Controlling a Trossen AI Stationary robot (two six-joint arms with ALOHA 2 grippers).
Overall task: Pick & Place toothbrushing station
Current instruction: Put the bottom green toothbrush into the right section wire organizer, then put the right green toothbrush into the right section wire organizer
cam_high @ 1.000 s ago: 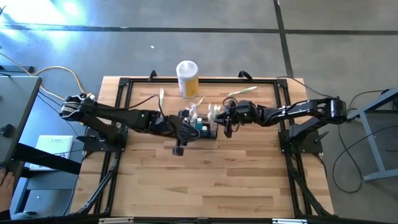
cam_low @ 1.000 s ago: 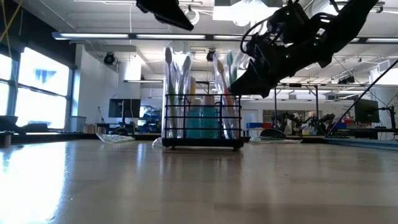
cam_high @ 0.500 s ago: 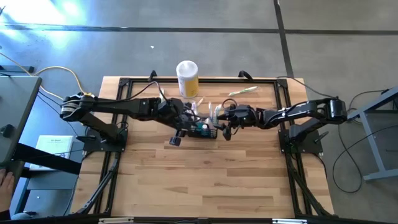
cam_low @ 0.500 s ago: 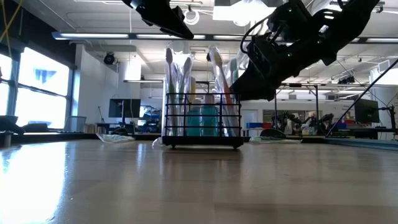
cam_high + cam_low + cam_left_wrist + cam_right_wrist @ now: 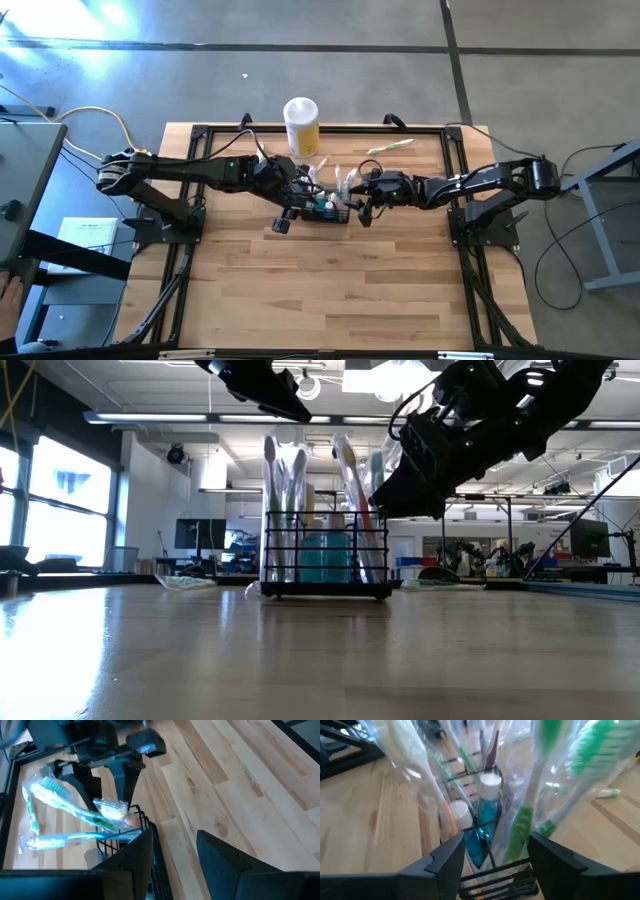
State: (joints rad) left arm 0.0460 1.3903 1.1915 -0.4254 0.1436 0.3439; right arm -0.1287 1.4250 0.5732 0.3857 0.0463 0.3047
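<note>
- The small black wire-mesh rectangular basket stands upright on the light wooden slatted table, near its middle, between the two arms.
- Wrapped toothbrushes and a teal bottle stand inside the basket.
- The left gripper hangs above the basket's left end; its two dark fingers are spread apart, one over the wire rim, and grip nothing.
- The right gripper sits at the basket's right end, its fingers wide apart on either side of the near wire wall, not closed on it.
- A tall yellow-and-white cylindrical canister stands behind the basket, near the table's far edge.
- A loose wrapped green toothbrush lies on the table right of the canister, well apart from the basket.
</note>
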